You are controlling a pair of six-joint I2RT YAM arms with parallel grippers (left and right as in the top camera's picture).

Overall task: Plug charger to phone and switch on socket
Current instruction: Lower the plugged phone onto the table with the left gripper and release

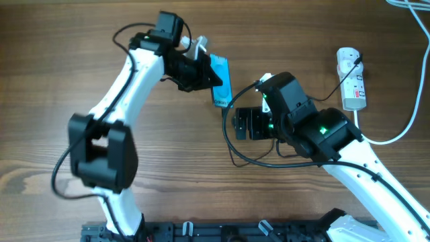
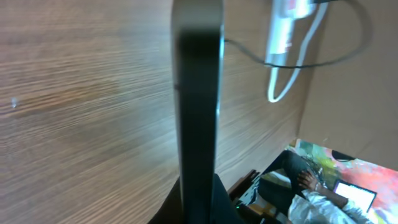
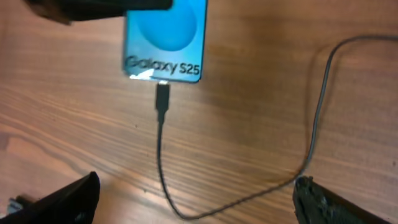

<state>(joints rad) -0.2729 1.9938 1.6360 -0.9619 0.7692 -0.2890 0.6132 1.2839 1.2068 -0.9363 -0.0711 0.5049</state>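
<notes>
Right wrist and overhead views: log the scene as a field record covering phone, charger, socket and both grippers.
phone: flat smartphone with cyan screen, gripped around the middle of its long side
charger: thin black cable, connector tip at the phone's bottom edge, apparently inserted
socket: white oblong power strip, lying on the wooden table, far right, untouched; switch state unreadable
left gripper: shut on the phone
right gripper: open, empty, fingers wide apart, short of the phone's bottom edge

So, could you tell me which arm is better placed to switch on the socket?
The right: the right fingers are open and empty and the socket lies on that side; the left fingers hold the phone.
</notes>
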